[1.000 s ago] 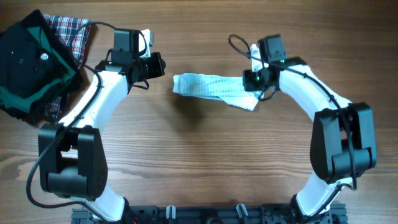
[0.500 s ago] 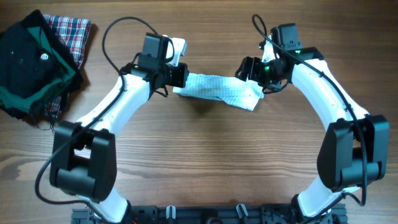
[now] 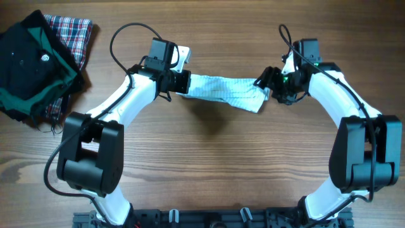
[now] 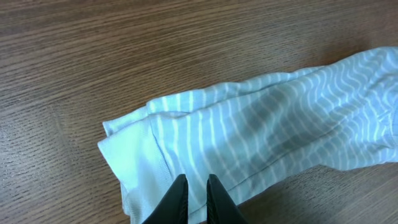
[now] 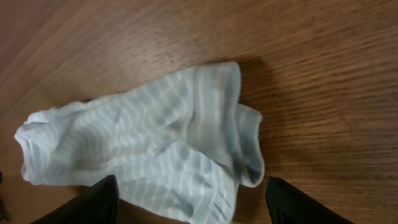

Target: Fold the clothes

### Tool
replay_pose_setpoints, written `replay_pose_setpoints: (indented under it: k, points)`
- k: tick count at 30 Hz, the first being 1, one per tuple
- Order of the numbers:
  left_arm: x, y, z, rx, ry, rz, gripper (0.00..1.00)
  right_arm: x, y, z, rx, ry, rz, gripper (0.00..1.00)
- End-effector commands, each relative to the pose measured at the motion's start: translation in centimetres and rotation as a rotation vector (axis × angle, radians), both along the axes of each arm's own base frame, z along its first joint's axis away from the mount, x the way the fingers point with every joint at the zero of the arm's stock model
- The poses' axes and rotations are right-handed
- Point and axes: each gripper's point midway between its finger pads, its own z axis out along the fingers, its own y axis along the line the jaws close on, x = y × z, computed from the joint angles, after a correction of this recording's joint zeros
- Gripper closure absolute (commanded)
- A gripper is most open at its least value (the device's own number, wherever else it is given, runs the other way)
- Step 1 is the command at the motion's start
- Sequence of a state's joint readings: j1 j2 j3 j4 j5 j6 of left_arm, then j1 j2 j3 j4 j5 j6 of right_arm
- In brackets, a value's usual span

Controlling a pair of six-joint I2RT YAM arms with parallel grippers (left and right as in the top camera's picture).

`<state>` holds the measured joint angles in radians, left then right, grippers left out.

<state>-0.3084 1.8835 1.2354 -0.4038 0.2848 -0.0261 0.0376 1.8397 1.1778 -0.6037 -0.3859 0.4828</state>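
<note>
The clothes (image 3: 224, 92), a small pale-blue garment with fine white stripes, lie stretched out at the table's back middle. They also show in the left wrist view (image 4: 267, 124) and the right wrist view (image 5: 155, 130). My left gripper (image 3: 183, 82) is at the garment's left end; its fingers (image 4: 197, 186) are pressed nearly together with nothing between them, above the cloth. My right gripper (image 3: 266, 85) is open at the garment's right end, its fingers (image 5: 189, 199) wide apart on either side of the cuff, not touching it.
A dark pile of a black-and-green garment (image 3: 28, 63) lies on a red plaid cloth (image 3: 73, 31) at the back left corner. Bare wooden table (image 3: 209, 164) lies in front of the garment.
My left gripper moved right over the garment's left end. My right gripper moved slightly right and toward the front at the garment's right end. The garment lies about as stretched out as before.
</note>
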Motion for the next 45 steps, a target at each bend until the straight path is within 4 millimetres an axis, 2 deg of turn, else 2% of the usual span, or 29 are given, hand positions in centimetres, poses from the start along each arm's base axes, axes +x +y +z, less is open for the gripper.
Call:
replay_pose_setpoints:
  k: [1, 6, 16, 21, 24, 29, 35, 40, 42, 45]
  points:
    - [0.2, 0.1, -0.5, 0.017, 0.000, -0.014, 0.89, -0.8, 0.7, -0.6, 0.036, 0.016, 0.002, 0.24]
    - [0.2, 0.2, -0.8, 0.020, 0.007, -0.014, 0.90, -1.3, 0.6, -2.4, 0.038, 0.035, -0.008, 0.22]
    - [-0.3, 0.3, -2.4, 0.036, 0.050, -0.015, 0.93, -0.8, 0.2, -5.6, 0.009, 0.054, -0.007, 0.17]
    - [-0.7, 0.3, -3.5, 0.045, 0.080, -0.018, 0.94, -1.3, 1.6, -7.4, 0.090, 0.099, 0.016, 0.18]
    - [-0.7, 0.3, -3.6, 0.046, 0.083, -0.018, 0.95, -1.9, 2.6, -8.2, 0.139, 0.125, 0.048, 0.27]
    - [-0.7, 0.3, -3.6, 0.047, 0.082, -0.018, 0.95, -2.5, 3.6, -8.1, 0.161, 0.138, 0.086, 0.37]
    - [-0.7, 0.3, -3.6, 0.046, 0.082, -0.018, 0.95, -2.6, 4.4, -7.7, 0.195, 0.117, 0.132, 0.74]
    - [-0.7, 0.3, -3.6, 0.047, 0.082, -0.018, 0.95, -2.4, 4.4, -7.7, 0.193, 0.107, 0.139, 0.92]
    - [-0.7, 0.3, -3.6, 0.047, 0.082, -0.018, 0.96, -2.3, 4.4, -7.6, 0.194, 0.099, 0.139, 0.96]
    - [-0.7, 0.3, -3.6, 0.047, 0.082, -0.018, 0.96, -2.0, 4.4, -7.6, 0.195, 0.087, 0.141, 0.96]
